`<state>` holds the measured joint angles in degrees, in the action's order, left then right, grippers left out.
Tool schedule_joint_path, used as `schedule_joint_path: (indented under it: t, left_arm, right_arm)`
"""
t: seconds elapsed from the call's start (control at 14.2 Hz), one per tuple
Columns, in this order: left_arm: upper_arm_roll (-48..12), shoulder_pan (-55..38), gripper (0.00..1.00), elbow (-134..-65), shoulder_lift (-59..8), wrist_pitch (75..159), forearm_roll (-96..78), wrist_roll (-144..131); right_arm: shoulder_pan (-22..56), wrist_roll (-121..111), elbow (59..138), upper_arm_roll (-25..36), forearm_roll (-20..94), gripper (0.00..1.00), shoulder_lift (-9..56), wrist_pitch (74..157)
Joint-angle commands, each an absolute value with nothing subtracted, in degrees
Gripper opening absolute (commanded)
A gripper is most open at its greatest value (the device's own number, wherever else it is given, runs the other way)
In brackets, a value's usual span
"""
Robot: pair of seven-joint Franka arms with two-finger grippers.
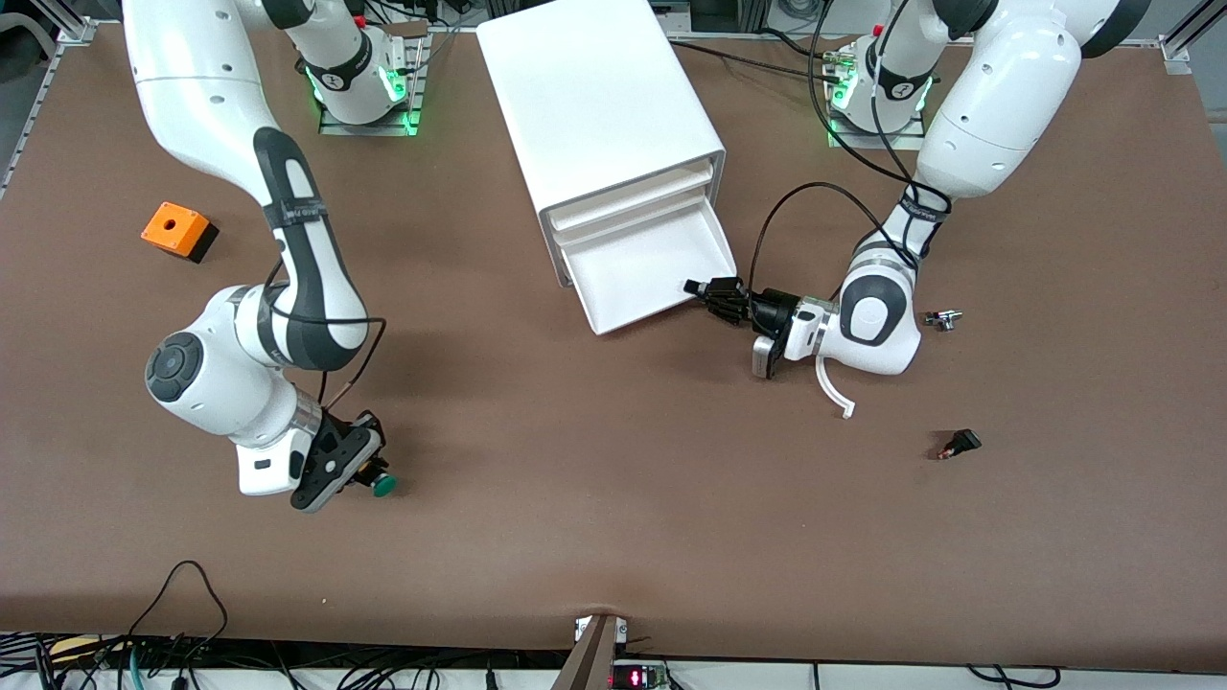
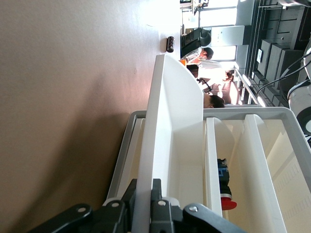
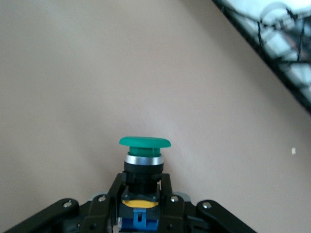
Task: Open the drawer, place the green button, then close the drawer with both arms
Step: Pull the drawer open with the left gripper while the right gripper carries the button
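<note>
The white cabinet [image 1: 604, 115] stands at the table's middle, and a lower drawer [image 1: 652, 264] is pulled out, showing an empty white tray. My left gripper [image 1: 705, 290] is shut on the drawer's front wall at the corner toward the left arm's end. In the left wrist view the fingers [image 2: 156, 194] pinch that thin white wall [image 2: 170, 145]. My right gripper [image 1: 369, 474] is shut on the button [image 1: 383, 486], well above the table toward the right arm's end. In the right wrist view the green cap [image 3: 145, 142] sticks out past the fingers [image 3: 165, 189].
An orange box with a hole [image 1: 175, 231] lies toward the right arm's end. A small black part with a red tip [image 1: 959, 444], a small metal part [image 1: 943, 319] and a white curved strip [image 1: 832, 388] lie near the left arm. A red-capped part [image 2: 224, 189] sits in an upper drawer.
</note>
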<state>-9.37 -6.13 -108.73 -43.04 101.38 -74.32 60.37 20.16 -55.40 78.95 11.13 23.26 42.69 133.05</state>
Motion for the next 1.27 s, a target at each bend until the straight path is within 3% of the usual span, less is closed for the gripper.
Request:
schedule_joint_path:
  t: [0.0,0.64,1.2]
  left_arm:
    - [-8.35,-4.57,0.0,-106.53,-43.24,101.34,-75.23,58.62]
    - [-5.54,-4.66,0.0,-103.01,-44.82,101.34,-75.23,56.78]
    - [-4.13,-4.57,0.0,-99.85,-46.67,101.25,-74.09,56.6]
  right_arm:
    - [23.28,-56.43,76.12,11.16,20.14,0.18,42.54,130.87]
    - [34.88,-56.69,72.78,11.43,18.37,0.19,40.08,124.64]
    - [43.32,-63.88,71.28,10.99,14.24,0.19,40.69,124.45]
